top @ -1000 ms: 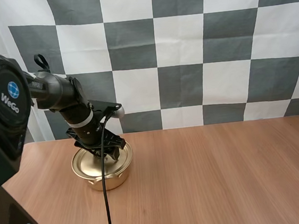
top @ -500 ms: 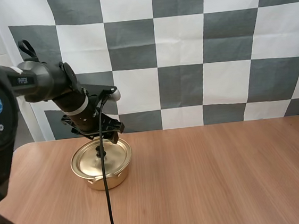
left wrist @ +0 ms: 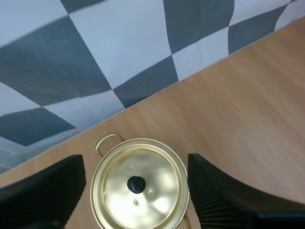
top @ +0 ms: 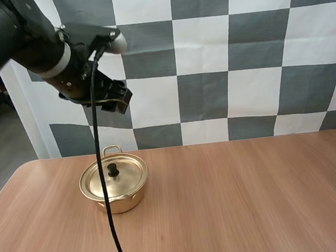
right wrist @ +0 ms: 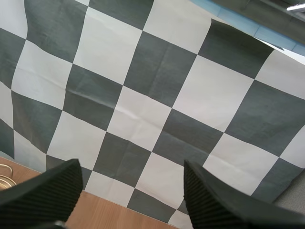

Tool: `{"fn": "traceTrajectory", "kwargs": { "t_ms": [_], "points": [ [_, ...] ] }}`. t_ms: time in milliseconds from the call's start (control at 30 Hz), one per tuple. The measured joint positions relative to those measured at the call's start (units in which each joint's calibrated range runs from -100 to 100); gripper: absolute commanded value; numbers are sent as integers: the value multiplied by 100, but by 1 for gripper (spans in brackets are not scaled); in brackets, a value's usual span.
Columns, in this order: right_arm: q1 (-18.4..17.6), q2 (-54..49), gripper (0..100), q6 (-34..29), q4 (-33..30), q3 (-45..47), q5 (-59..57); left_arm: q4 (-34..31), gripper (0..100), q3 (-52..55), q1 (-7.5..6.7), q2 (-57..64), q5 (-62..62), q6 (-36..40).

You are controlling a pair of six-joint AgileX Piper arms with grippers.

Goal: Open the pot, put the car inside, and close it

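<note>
Gold pot [top: 114,189] sits on the wooden counter [top: 236,203], left side, near the back edge, lid [top: 113,177] on and seated flat, black knob [top: 112,169] in the lid's middle, one loop handle [top: 111,149] pointing to the back. Left hand [top: 114,98] hangs high above the pot, well apart from it, released: in its wrist view the two ribbed fingers [left wrist: 45,191] stand wide apart with nothing between them, and the pot shows far below in the gap, knob roughly centred. Right hand [right wrist: 131,167] is up off the counter too, released, fingers [right wrist: 43,191] spread and gripping nothing; a gold sliver of the pot shows beside one finger
</note>
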State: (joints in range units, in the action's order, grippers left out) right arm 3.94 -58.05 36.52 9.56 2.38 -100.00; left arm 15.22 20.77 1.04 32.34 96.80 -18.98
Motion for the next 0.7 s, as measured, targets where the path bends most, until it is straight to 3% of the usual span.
{"fn": "traceTrajectory", "kwargs": {
  "t_ms": [33,133,267,300,367,400,567,700],
  "points": [
    [0,0,100,0,-11,0,0,17,91,-57,0,37,45,-18],
    [0,0,100,0,37,0,0,553,0,-677,0,946,320,-274],
    [0,0,100,0,185,0,0,815,1,-976,0,1689,320,-37],
    [0,0,85,0,238,0,0,816,1,-976,0,1845,320,66],
    [0,0,19,-11,334,88,7,771,1,-976,0,2215,320,377],
    [0,0,0,-36,372,133,7,723,1,-976,0,2405,320,533],
    [-7,0,0,-384,307,502,7,206,0,-976,0,3126,320,1121],
    [-7,0,0,-616,202,1062,8,-614,0,-976,0,3797,320,1750]
  ]
}}
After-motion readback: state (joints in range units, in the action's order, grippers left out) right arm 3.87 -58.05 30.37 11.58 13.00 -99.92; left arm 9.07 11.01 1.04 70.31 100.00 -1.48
